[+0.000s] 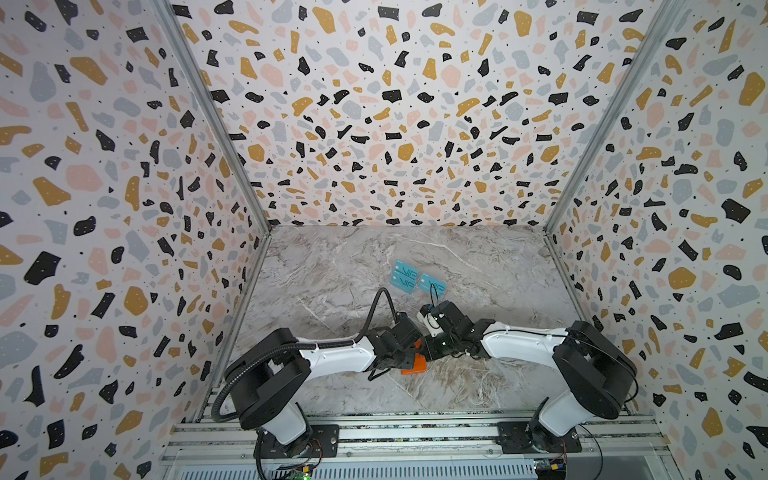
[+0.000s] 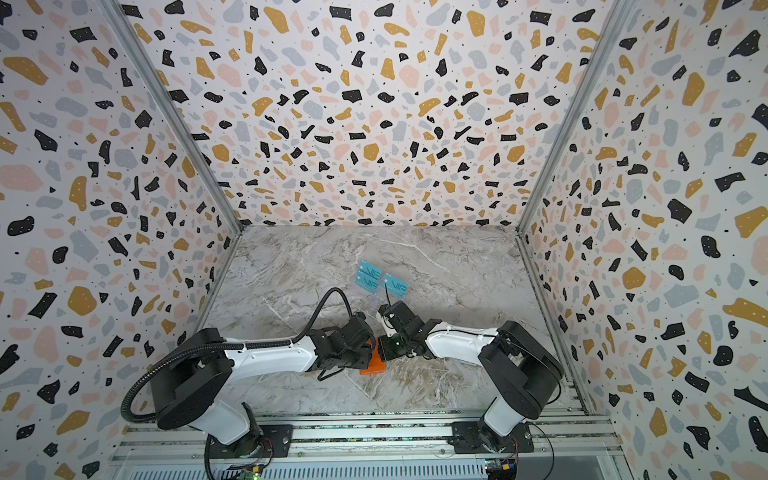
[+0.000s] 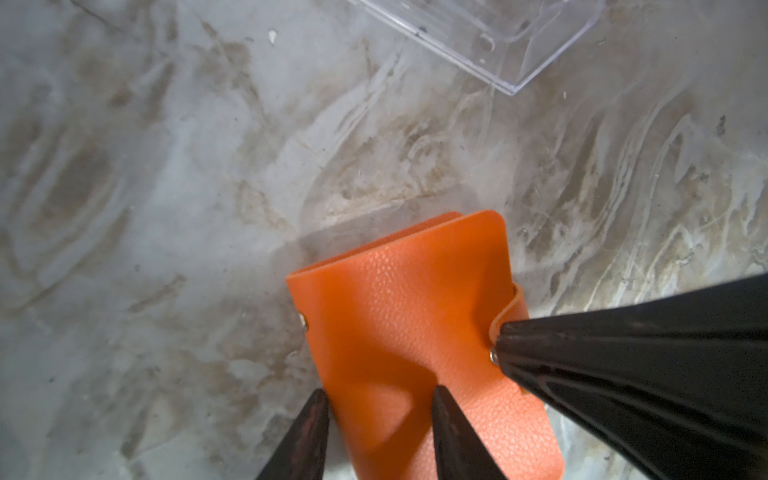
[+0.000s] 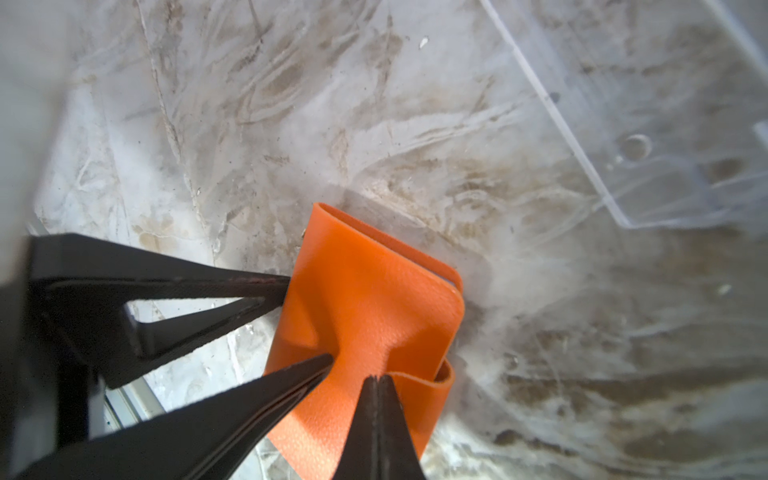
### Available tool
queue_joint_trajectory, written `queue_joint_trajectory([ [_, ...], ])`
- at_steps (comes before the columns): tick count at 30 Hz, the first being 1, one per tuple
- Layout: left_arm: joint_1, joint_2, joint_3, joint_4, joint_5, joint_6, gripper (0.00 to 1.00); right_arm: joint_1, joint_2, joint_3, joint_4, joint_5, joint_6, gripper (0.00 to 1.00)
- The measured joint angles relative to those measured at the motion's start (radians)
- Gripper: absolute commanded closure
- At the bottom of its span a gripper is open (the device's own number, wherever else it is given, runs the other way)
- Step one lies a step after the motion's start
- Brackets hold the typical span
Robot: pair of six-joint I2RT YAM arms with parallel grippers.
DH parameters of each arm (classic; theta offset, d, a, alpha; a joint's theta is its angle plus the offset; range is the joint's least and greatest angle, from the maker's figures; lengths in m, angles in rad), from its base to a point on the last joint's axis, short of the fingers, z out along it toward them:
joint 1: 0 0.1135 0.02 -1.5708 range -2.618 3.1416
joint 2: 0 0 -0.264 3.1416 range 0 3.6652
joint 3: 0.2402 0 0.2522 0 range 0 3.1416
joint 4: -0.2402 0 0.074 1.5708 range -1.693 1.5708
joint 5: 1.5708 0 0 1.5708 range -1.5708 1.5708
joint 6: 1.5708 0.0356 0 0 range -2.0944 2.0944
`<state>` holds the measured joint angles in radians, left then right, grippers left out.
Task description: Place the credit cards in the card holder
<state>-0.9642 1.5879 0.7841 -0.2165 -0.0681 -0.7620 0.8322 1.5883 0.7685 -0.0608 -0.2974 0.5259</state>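
Since the orange leather-like folding card holder (image 3: pixel 399 291) lay shut on the marble worktop (image 1: pixel 332 270) near the arm bases, the step looked like unsnapping it. The left gripper (image 3: pixel 380 390) had its fingers apart, clamped across a buckled bit of cover. The right gripper (image 4: pixel 376 378) had its fingers together, seemingly nipping the snap tab (image 4: pixel 419 384). Best: left pins firmly, right peels the tab up slowly so the thin leather doesn't slip. Farther back, teal-blue plastic "VIP" credit cards (image 1: pixel 402 276) stood in a transparent acrylic rack (image 3: pixel 498 45), untouched.
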Motion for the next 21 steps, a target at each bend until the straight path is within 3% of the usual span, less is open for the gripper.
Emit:
queue_joint_trajectory([
  [21, 0.000, 0.000, -0.001, 0.001, 0.000, 0.000, 0.57, 0.014, 0.000, -0.001, -0.001, 0.028, 0.003, 1.00],
])
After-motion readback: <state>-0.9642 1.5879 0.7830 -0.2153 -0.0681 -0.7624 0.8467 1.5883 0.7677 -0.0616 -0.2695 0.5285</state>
